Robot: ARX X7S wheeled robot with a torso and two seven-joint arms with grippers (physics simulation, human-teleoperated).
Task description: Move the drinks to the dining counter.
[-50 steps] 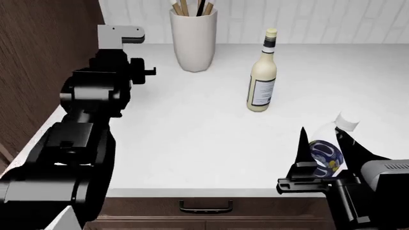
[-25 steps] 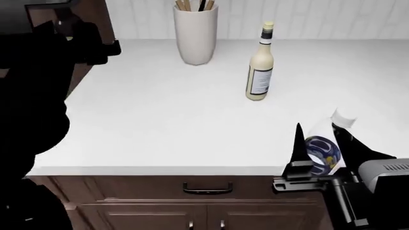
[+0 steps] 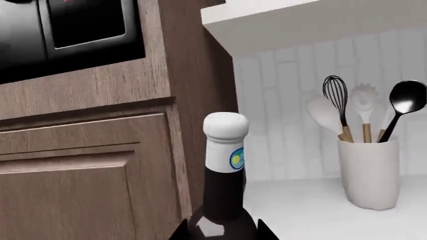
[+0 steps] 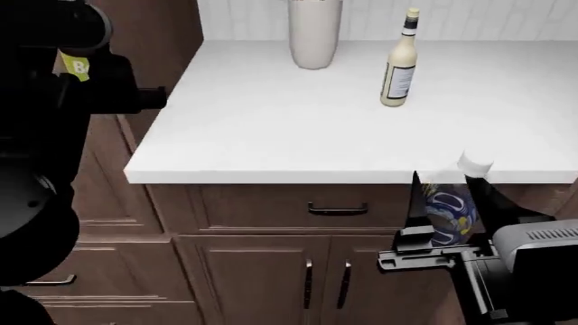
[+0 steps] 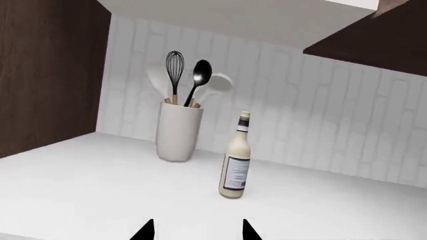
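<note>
In the left wrist view my left gripper (image 3: 220,233) is shut on the small dark bottle (image 3: 223,200), whose pale cap and neck label rise between the fingertips. In the head view its yellow-green label (image 4: 74,66) peeks out from the black left arm. My right gripper (image 4: 445,186) is shut on the clear plastic bottle (image 4: 449,211) with blue label and white cap, held in the air in front of the cabinet. The tall cream bottle (image 4: 398,62) (image 5: 234,165) stands upright on the white cabinet top (image 4: 271,128). The dining counter is out of view.
A pale vase (image 4: 315,30) (image 5: 177,131) with whisk and spoons stands at the back of the cabinet top by the tiled wall. Drawers and doors with black handles (image 4: 337,209) lie below. A tall brown wood cabinet (image 3: 87,165) rises at the left.
The view has pulled back from the cabinet and dropped. The clear bottle has come off the top in my right gripper. The left arm has swung up and left.
</note>
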